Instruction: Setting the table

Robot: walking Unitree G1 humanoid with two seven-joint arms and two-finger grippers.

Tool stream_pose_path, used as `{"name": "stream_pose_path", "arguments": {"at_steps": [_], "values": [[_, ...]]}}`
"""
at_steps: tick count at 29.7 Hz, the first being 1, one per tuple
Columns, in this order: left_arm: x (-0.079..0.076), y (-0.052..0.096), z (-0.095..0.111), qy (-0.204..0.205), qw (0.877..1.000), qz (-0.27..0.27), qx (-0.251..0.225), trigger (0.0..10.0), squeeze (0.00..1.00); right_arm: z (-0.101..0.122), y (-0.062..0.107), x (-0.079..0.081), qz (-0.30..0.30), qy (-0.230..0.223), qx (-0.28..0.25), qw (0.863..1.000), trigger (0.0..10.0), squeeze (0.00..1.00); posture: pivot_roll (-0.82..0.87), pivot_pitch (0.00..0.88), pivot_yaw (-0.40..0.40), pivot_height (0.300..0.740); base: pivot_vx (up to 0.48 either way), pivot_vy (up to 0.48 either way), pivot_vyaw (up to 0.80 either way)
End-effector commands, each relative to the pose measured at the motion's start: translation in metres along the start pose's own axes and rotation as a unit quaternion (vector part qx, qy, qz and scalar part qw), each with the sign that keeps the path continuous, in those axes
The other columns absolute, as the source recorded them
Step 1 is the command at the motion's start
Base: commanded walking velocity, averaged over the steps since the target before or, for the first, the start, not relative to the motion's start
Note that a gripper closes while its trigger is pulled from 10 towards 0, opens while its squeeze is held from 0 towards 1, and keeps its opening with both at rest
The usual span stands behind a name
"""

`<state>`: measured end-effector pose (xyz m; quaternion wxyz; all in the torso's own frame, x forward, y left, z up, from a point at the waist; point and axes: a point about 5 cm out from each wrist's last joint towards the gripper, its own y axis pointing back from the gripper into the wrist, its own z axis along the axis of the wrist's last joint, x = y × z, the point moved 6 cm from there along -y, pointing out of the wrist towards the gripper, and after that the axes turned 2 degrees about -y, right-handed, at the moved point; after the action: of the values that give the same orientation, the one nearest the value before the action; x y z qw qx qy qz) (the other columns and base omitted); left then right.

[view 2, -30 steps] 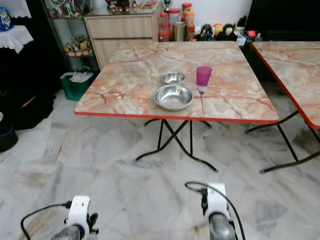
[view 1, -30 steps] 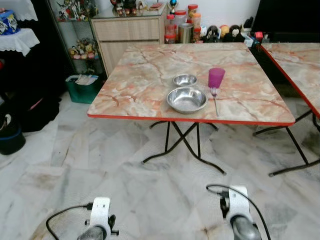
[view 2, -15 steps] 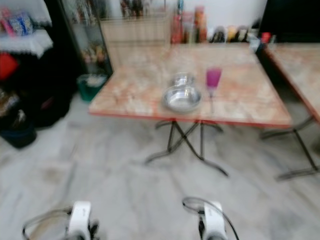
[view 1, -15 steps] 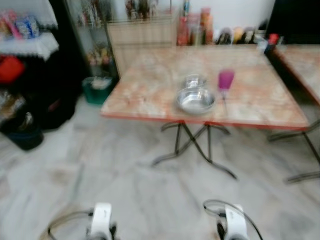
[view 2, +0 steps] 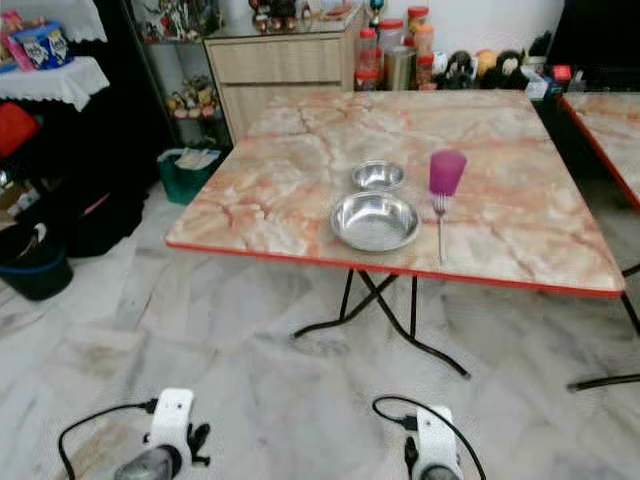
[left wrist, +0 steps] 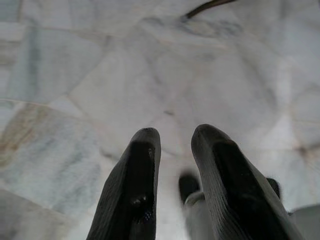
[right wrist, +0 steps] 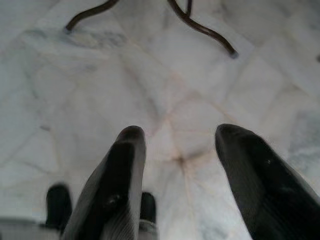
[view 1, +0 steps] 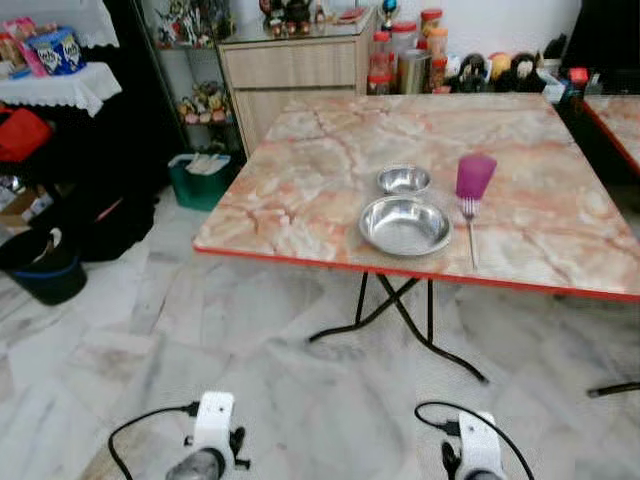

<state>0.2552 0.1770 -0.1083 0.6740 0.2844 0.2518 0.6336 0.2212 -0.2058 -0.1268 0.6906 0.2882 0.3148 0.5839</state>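
Steel bowls, large [view 1: 404,224] and small [view 1: 404,180], purple plastic cup [view 1: 475,176] and metal fork [view 1: 470,226] sit together on your marble-patterned desk [view 1: 300,190]; one place looks laid. Your left gripper [left wrist: 175,145] hangs narrowly parted, right gripper [right wrist: 177,150] wide; both empty.

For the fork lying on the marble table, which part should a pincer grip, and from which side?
Grip the fork by its slim handle, the end nearest the table's front edge, coming down from above. It lies flat with its tines close to the purple cup, so the handle end probably leaves more room; the large steel bowl sits alongside.
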Motion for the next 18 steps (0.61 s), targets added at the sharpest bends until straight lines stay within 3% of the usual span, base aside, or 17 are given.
{"name": "stream_pose_path", "arguments": {"at_steps": [1, 9, 15, 18], "values": [[0.0070, 0.0014, -0.0039, 0.000, 1.000, 0.009, 0.006, 10.0, 0.00, -0.0024, 0.0003, 0.0069, 0.005, -0.001, 0.005, 1.000, 10.0, 0.00, 0.00, 0.000, 0.076, 0.740, 0.398, 0.000, 0.00], [0.0060, 0.0009, -0.0024, 0.003, 1.000, 0.008, 0.005, 10.0, 0.00, -0.0023, 0.0001, 0.0064, 0.003, -0.012, 0.007, 1.000, 10.0, 0.00, 0.00, 0.000, 0.071, 0.740, 0.385, 0.000, 0.00], [0.0061, 0.0008, -0.0024, 0.003, 1.000, 0.010, 0.005, 10.0, 0.00, -0.0011, 0.0000, 0.0085, 0.007, -0.003, 0.005, 1.000, 10.0, 0.00, 0.00, 0.000, 0.070, 0.740, 0.000, 0.000, -0.64], [0.0064, 0.0009, -0.0030, 0.003, 1.000, 0.010, 0.006, 10.0, 0.00, -0.0011, 0.0001, 0.0080, 0.006, -0.002, 0.003, 1.000, 10.0, 0.00, 0.00, 0.000, 0.064, 0.740, 0.000, 0.000, -0.16]]}}
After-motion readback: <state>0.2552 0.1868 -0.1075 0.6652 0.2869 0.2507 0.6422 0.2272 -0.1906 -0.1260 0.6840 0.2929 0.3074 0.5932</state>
